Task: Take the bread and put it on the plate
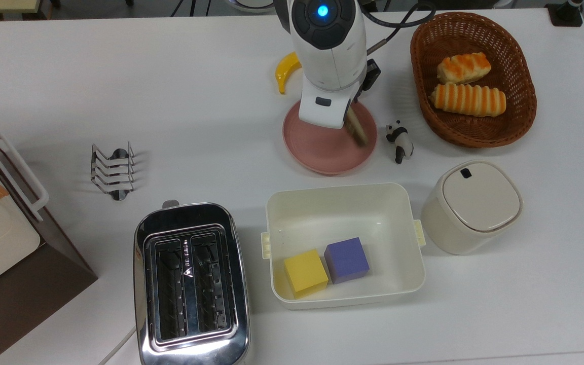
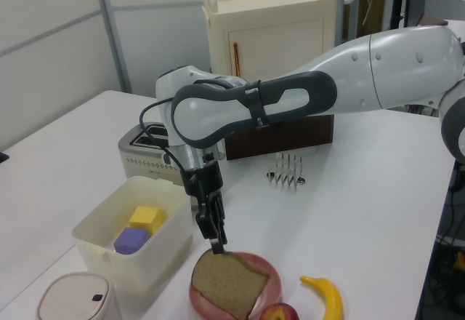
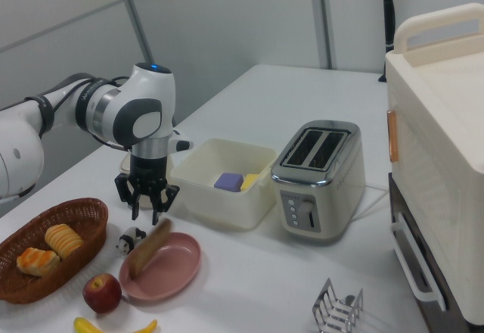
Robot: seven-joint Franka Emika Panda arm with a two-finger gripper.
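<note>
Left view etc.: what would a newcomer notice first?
The big white arm, its hand right at the top edge of the brown bread slice, which sits tilted on the pink plate. Then the shiny toaster at the top view's lower left and the wicker basket of striped rolls at its upper right.
</note>
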